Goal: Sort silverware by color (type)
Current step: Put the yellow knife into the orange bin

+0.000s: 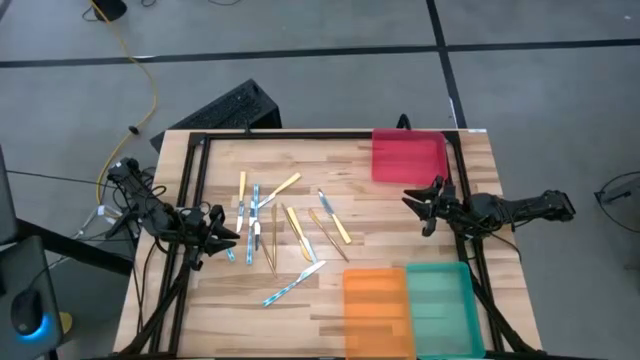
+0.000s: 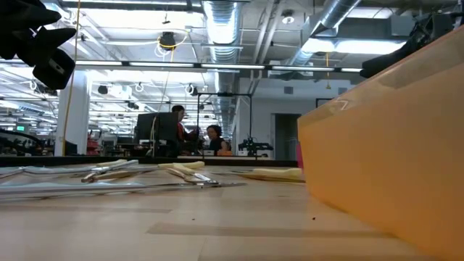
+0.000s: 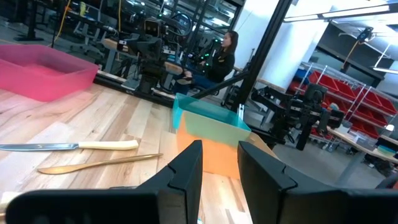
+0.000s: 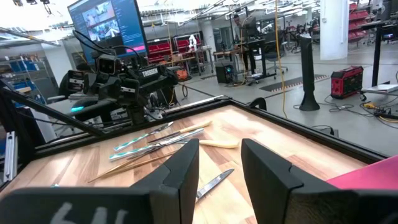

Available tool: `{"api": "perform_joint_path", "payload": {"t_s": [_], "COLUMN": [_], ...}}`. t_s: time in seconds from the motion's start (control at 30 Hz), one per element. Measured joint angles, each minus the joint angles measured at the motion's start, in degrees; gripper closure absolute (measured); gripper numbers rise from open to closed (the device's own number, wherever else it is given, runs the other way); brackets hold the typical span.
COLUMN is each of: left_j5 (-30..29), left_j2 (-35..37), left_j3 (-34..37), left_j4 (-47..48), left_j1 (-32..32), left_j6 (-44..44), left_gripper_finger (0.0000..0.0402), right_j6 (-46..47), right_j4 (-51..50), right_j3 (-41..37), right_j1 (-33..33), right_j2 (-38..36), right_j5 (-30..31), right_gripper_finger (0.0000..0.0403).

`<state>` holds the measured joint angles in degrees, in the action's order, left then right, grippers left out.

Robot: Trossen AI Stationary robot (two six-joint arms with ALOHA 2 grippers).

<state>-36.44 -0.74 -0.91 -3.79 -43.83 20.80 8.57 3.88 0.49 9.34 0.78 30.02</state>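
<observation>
Both end effectors (image 1: 228, 238) (image 1: 418, 204) flanking silverware (image 1: 285, 232).

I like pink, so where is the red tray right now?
In the high view the red tray sits at the table's far edge toward the right side, just beyond the right gripper, away from the orange tray.

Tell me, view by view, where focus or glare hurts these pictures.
Low view: the orange rectangular tray looms close and soft; ceiling lights glare behind. Left wrist view: its dark fingers are blurred, while the cream-handled knife stays sharp. High view: evenly lit, no harsh shadows on the pale wooden table.
</observation>
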Motion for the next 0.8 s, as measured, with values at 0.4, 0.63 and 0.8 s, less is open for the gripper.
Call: {"api": "perform_joint_path", "payload": {"t_s": [0.4,0.63,0.8], "left_j5": [0.0,0.0,-0.5], "left_j2": [0.0,0.0,0.0], "left_j3": [0.0,0.0,0.0], "left_j4": [0.0,0.0,0.0], "left_j1": [0.0,0.0,0.0], "left_j6": [0.0,-0.9,-5.6], "left_gripper_finger": [0.0312,0.0312,0.0312], "right_j6": [0.0,0.0,0.0], "right_j4": [0.0,0.0,0.0], "right_j3": [0.0,0.0,0.0], "right_j1": [0.0,0.0,0.0], "right_j2": [0.0,0.0,0.0], "right_j5": [0.0,0.0,0.0], "right_gripper_finger": [0.0258,0.0258,0.0258]}}
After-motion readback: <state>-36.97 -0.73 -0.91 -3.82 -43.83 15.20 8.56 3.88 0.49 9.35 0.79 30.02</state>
